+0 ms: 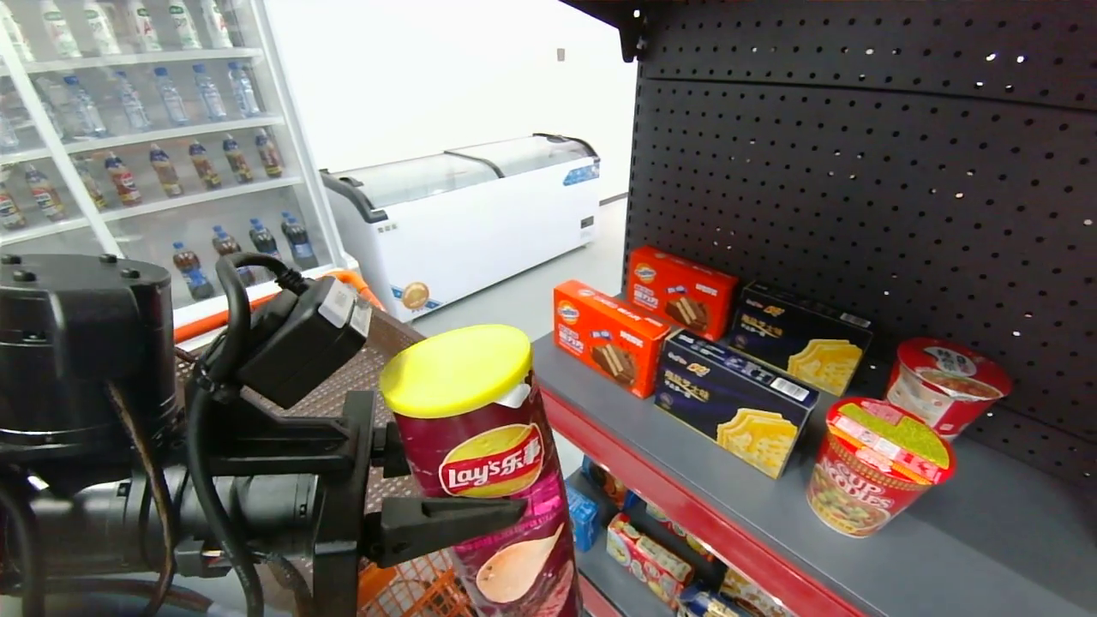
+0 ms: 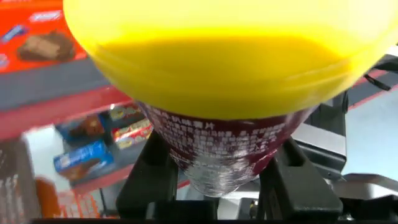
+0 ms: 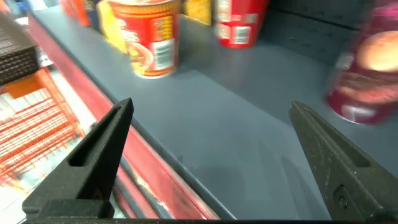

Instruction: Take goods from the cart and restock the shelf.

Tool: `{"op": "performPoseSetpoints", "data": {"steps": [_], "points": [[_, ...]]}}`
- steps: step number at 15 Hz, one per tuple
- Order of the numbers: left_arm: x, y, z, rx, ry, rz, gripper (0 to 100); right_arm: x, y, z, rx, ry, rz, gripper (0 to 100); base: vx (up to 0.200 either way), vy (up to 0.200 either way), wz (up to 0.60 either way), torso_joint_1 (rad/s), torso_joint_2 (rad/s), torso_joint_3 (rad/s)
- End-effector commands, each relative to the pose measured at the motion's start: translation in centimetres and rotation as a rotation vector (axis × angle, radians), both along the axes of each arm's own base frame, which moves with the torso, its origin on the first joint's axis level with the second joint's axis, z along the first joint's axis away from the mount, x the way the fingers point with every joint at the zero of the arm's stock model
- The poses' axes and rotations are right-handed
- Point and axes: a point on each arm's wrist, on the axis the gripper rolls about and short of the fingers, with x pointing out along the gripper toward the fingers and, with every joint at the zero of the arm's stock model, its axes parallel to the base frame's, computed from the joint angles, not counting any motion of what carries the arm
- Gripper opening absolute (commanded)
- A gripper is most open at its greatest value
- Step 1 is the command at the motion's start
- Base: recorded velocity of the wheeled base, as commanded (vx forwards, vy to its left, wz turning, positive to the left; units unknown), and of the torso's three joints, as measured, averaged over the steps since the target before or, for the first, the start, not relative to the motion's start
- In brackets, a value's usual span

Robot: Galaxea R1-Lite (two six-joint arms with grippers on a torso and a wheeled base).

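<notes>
Gripping 1 chips can [image 1: 480,446], left claw [image 1: 454,488] holds it upright, long axis vertical, yellow lid up, left of shelf [image 1: 943,548] edge. Shelf carries 2 orange boxes [image 1: 610,338], 2 dark boxes [image 1: 737,403], 2 noodle cups [image 1: 874,467]. Right claw [image 3: 210,107] spread wide above shelf.

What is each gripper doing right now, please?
Left gripper: closed on the chips can.
Right gripper: open, holding nothing, above the shelf.

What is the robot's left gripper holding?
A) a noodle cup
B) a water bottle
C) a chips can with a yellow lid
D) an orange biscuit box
C: the left gripper is shut on the maroon chips can with the yellow lid, beside the shelf.
</notes>
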Motion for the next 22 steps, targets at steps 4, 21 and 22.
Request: {"op": "performPoseSetpoints", "data": {"steps": [4, 21, 22], "points": [[-0.31, -0.22, -0.36, 0.009, 0.004, -0.020, 0, 0.00, 0.00, -0.01, -0.001, 0.000, 0.000, 100, 0.000, 0.000, -0.60, 0.004, 0.00, 0.004], [-0.29, -0.33, -0.51, 0.015, 0.008, -0.016, 0, 0.00, 0.00, -0.01, 0.001, 0.000, 0.000, 100, 0.000, 0.000, -0.42, 0.002, 0.00, 0.001], [-0.31, -0.32, -0.48, 0.014, 0.007, -0.016, 0, 0.00, 0.00, -0.01, 0.001, 0.000, 0.000, 100, 0.000, 0.000, 0.00, 0.000, 0.00, 0.000]]}}
